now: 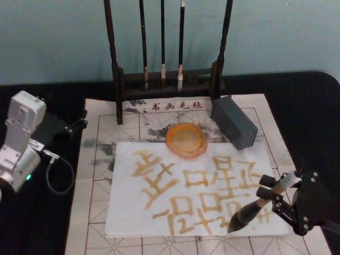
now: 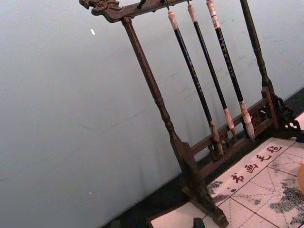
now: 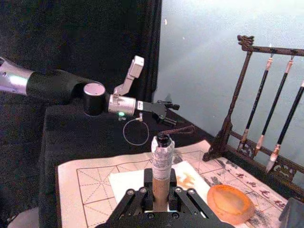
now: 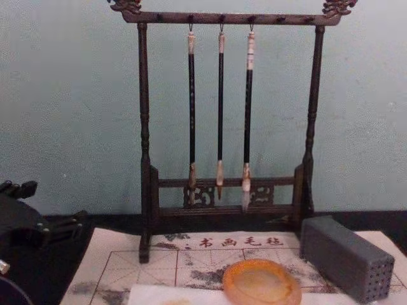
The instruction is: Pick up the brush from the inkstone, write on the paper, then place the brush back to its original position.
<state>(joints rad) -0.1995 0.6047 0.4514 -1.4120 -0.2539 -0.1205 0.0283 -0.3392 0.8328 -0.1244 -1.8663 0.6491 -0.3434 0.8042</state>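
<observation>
My right gripper (image 1: 271, 194) is shut on the brush (image 1: 245, 213) at the near right. The brush slants down and leftward, and its dark bushy tip sits over the near right part of the paper (image 1: 138, 212). I cannot tell whether the tip touches the sheet. Large amber characters cover the white paper. The round orange inkstone (image 1: 186, 139) rests at the paper's far edge with pale yellowish liquid in it. In the right wrist view the tan handle of the brush (image 3: 162, 154) stands up between the fingers of the right gripper (image 3: 160, 197), with the inkstone (image 3: 231, 203) beyond. The left gripper (image 1: 76, 122) is parked open at the far left.
A dark wooden rack (image 1: 118, 79) with three thin hanging brushes (image 1: 162, 37) stands at the back. A grey block (image 1: 234, 122) lies right of the inkstone. The cream gridded felt mat (image 1: 95, 212) lies under the paper on a black cloth. A cable loop (image 1: 58, 175) hangs by the left arm.
</observation>
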